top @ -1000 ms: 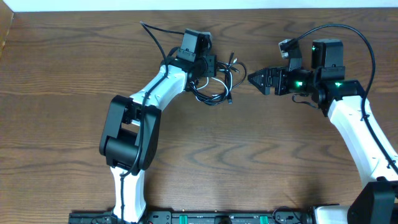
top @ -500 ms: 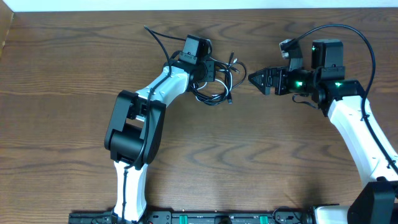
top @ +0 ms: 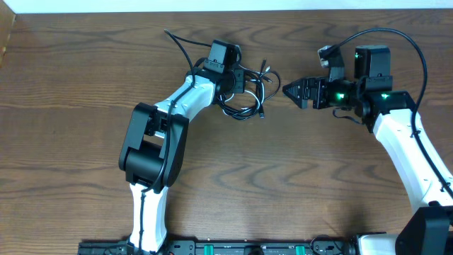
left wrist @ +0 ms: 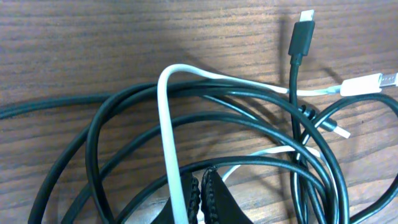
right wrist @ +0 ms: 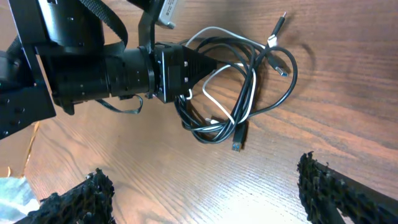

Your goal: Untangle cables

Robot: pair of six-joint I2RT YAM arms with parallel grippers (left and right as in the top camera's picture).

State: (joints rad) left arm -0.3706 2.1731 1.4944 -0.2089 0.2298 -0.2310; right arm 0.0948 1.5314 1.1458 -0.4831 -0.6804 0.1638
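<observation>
The cables (top: 249, 95) lie in one tangled bundle on the wooden table at top centre. In the left wrist view two black cables (left wrist: 93, 134) loop in coils, and a white cable (left wrist: 165, 118) arches over them. A black plug (left wrist: 303, 37) and a white plug (left wrist: 367, 84) stick out at the far side. My left gripper (left wrist: 200, 179) is in the bundle, jaws closed with the white cable at them. It also shows in the right wrist view (right wrist: 191, 67). My right gripper (top: 288, 90) is open and empty, just right of the bundle (right wrist: 249, 81).
Thick black cords (top: 177, 44) (top: 396, 34) run from the left arm and over the right arm. The table's far edge (top: 226, 9) is close behind the bundle. Something pale and crumpled (right wrist: 11, 193) shows at the lower left of the right wrist view.
My left arm lowered a little a second ago, and its gripper edged into the bundle. It has closed since. The right arm has not moved.
</observation>
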